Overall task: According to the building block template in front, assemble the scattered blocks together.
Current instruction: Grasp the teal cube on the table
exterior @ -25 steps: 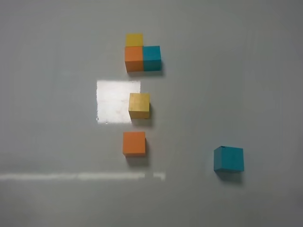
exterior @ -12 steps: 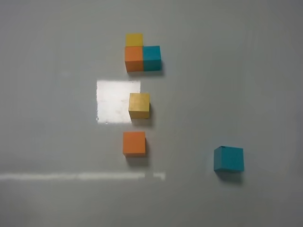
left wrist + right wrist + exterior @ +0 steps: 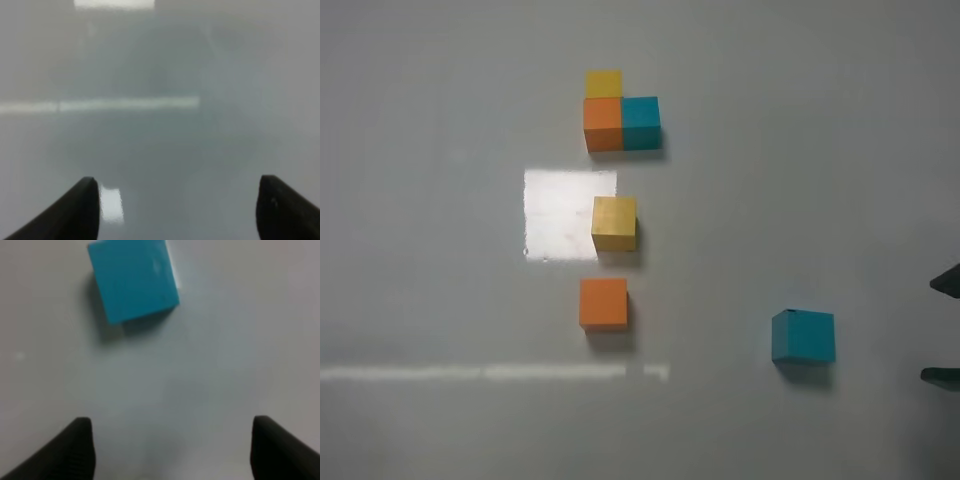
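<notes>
At the right edge, the right gripper (image 3: pixel 940 328) spreads wide near the teal cube (image 3: pixel 803 336), bare table (image 3: pixel 880 300) between them. The left gripper (image 3: pixel 177 210) also gapes wide.

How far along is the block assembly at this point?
Done: nothing joined; the mustard cube, orange cube and teal cube lie apart near the template. In hand: the open right gripper points at the teal cube, holding nothing. Remaining: all three placements.
</notes>
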